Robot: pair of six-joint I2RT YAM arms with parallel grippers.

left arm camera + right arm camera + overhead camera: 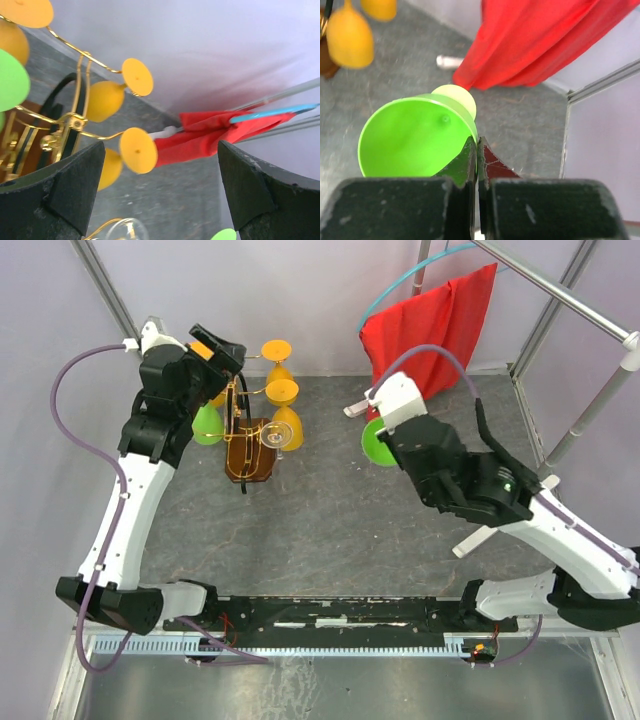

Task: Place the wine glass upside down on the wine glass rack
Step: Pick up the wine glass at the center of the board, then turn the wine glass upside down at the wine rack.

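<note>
Right end effector (477,145) pinches wine glass (410,140), foot outward.

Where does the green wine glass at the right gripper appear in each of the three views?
Top external: the green wine glass is right of centre, below the red cloth.
Left wrist: probably the green sliver at the bottom edge, right of centre.
Right wrist: lower left, pinched by the right gripper.
Shared landmark: the red cloth.
</note>
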